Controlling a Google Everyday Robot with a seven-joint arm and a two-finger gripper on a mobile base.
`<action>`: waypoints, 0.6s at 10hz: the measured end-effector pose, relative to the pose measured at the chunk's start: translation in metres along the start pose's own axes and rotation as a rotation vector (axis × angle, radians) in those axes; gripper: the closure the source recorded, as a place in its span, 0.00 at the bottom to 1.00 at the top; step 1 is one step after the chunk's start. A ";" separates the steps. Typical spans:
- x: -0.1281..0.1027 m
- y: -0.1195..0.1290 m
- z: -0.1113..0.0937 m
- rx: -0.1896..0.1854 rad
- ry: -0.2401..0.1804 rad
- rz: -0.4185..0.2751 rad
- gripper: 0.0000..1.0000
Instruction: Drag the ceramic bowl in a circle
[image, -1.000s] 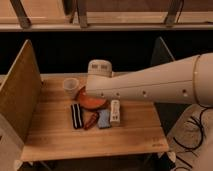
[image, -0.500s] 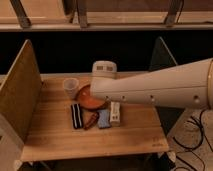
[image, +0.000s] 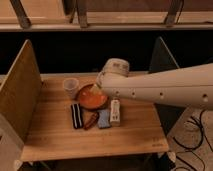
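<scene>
Well above the rim: end effector over bowl's back-right side

The end effector (image: 98, 89) sits well above the back-right rim of the ceramic bowl (image: 89, 98), not touching it; arm bulk hides the tip, so released or clenched: cannot tell. The bowl rests on the counter (image: 55, 135) in the back half, about midway between the left and right edges. From the end effector the bowl lies toward the front-left corner. It is round, so no long axis. A whitish cup (image: 71, 87) stands just beside it on the left-edge side. Small items (image: 103, 119) lie in a row just in front, toward the front edge. Judgement: circle room is tight on both those sides.
</scene>
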 end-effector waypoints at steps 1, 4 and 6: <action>-0.011 -0.014 0.006 -0.024 -0.099 -0.004 0.20; -0.024 -0.045 0.008 -0.027 -0.255 -0.013 0.20; -0.025 -0.054 0.008 -0.022 -0.289 -0.015 0.20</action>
